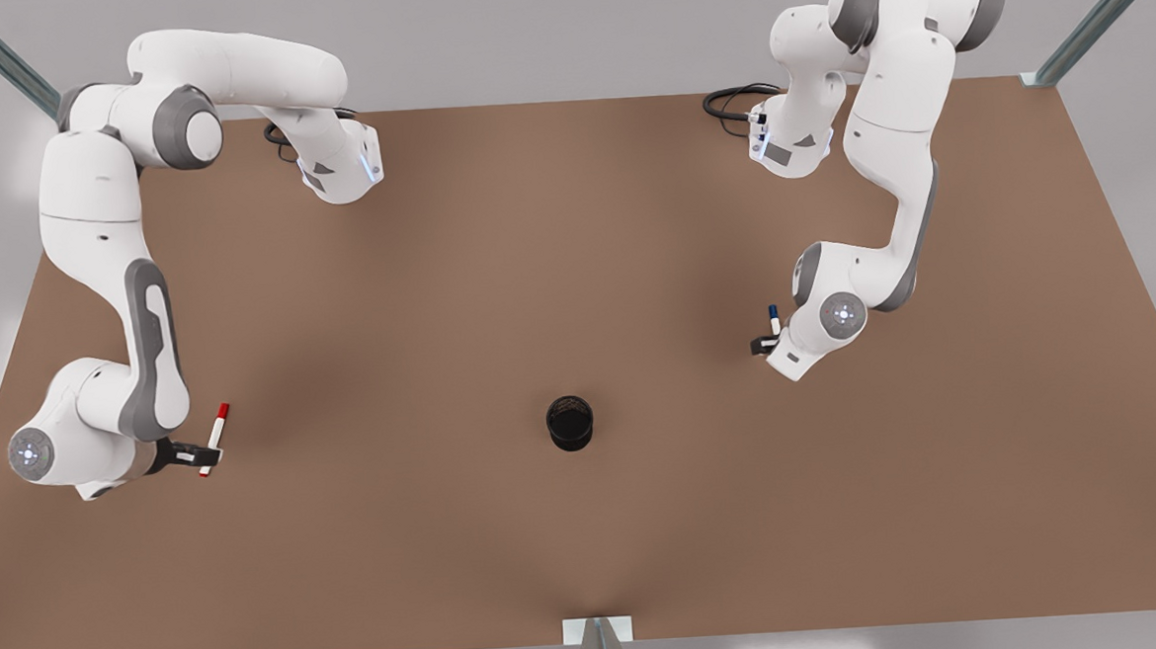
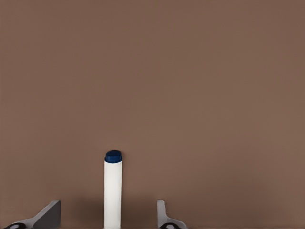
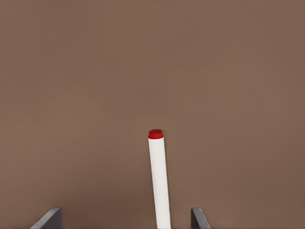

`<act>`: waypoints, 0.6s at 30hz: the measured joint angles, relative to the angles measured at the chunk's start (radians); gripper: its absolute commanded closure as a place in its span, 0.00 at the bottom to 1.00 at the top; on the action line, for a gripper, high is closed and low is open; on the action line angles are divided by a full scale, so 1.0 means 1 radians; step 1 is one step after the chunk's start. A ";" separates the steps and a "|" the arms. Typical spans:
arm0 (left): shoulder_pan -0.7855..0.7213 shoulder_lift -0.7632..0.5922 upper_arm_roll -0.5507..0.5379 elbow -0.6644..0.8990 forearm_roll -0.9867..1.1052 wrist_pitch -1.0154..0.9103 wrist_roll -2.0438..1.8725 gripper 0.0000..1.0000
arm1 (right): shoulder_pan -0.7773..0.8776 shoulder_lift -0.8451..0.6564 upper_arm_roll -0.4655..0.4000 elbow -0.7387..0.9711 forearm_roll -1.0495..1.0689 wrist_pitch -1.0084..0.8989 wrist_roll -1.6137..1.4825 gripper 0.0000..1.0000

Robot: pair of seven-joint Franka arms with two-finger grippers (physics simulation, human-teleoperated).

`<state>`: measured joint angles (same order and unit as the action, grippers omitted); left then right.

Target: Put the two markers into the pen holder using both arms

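The red-capped marker [image 1: 215, 439] lies on the brown table at the front view's left, and its white barrel and red end [image 3: 155, 134] run out from between my right gripper's [image 3: 126, 212] fingers. That gripper [image 1: 197, 451] is open, with a gap on each side of the barrel. The blue-capped marker [image 1: 774, 318] lies at the front view's right. My left gripper [image 1: 763, 344] is over it, open, its fingers [image 2: 50, 213] standing clear of the barrel [image 2: 113, 191]. The black pen holder [image 1: 570, 424] stands upright between the two arms, far from both.
The brown table [image 1: 589, 541] spreads wide around the holder. Both arm bases, with black cables [image 1: 735, 104], are at its far edge. A metal bracket [image 1: 599, 635] sits at the near edge. Frame posts rise at the far corners.
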<state>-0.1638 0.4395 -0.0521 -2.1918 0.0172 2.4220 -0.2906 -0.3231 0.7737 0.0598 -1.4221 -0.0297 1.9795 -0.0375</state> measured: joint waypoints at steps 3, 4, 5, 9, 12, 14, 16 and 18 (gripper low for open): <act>0.000 0.001 0.000 -0.001 0.002 0.005 -0.001 0.35 | 0.001 0.014 0.000 -0.002 0.001 0.015 -0.010 0.00; 0.000 0.003 0.000 -0.001 0.001 0.006 0.000 0.35 | 0.001 0.018 0.000 -0.002 0.001 0.021 -0.013 0.00; 0.000 0.004 0.000 -0.001 0.000 0.007 0.001 0.38 | 0.001 0.022 0.000 -0.002 0.000 0.025 -0.016 0.00; 0.000 0.008 0.000 -0.001 -0.001 0.011 0.003 0.45 | -0.012 0.042 0.000 -0.001 -0.006 0.039 -0.026 0.00; 0.001 0.007 0.000 -0.007 -0.001 0.012 0.005 0.45 | -0.018 0.062 0.000 0.003 -0.010 0.047 -0.032 0.00; 0.001 0.006 0.000 -0.014 -0.001 0.013 0.006 0.45 | -0.019 0.066 0.000 0.003 -0.010 0.053 -0.035 0.00; 0.001 0.005 0.000 -0.017 0.000 0.013 0.005 0.45 | -0.021 0.069 0.000 0.003 -0.010 0.059 -0.039 0.00; 0.001 0.002 0.000 -0.018 -0.001 0.013 0.006 0.47 | -0.023 0.079 0.000 0.005 -0.010 0.065 -0.041 0.00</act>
<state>-0.1626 0.4413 -0.0522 -2.2095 0.0166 2.4353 -0.2846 -0.3459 0.8527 0.0598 -1.4173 -0.0400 2.0441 -0.0788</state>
